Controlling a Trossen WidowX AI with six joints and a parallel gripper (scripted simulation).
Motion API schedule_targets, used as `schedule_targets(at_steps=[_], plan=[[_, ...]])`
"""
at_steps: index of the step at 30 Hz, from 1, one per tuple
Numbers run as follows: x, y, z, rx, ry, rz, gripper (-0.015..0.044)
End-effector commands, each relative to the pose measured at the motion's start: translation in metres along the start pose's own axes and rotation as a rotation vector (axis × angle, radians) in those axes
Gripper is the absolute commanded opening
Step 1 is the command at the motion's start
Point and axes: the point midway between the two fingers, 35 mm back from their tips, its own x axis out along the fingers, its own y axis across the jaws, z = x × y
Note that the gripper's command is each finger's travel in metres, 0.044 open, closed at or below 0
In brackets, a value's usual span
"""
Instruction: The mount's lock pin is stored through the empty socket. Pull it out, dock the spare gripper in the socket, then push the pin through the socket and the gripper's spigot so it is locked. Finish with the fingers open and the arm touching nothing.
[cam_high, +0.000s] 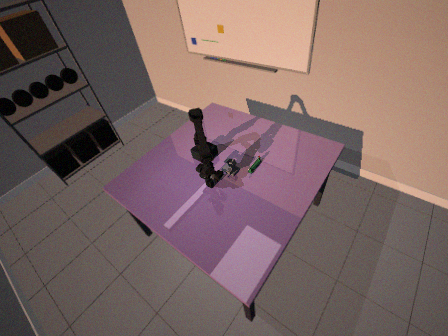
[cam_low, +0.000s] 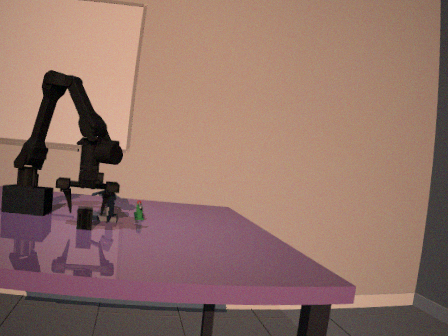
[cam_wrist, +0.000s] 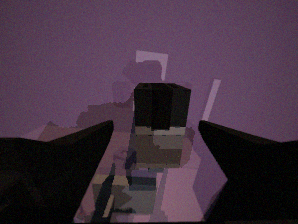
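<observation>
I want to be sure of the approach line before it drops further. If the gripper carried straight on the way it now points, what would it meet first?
Probably the dark block centred between the open gripper's fingers, with the purple table under it; depth is unclear.

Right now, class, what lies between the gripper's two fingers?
A dark block sits in the gap between the fingers of the open gripper. The wrist view shows this best. The fingers hold nothing.

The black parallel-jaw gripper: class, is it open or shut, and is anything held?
Open and empty. The black parallel-jaw gripper has its fingers spread wide to either side of the small dark block, touching nothing.
</observation>
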Motion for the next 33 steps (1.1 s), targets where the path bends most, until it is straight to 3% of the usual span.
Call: schedule_targets(at_steps=[1,18,28,33], plan=[[0.007,-0.001,0.0,0.006,-0.002,-0.003,0.044],[0.031,-0.002,-0.002,0.006,-0.001,-0.003,0.044],[0.031,-0.002,-0.002,0.006,-0.001,-0.003,0.0177],[0.031,-0.002,-0.002,0.006,-0.001,-0.003,0.0144]])
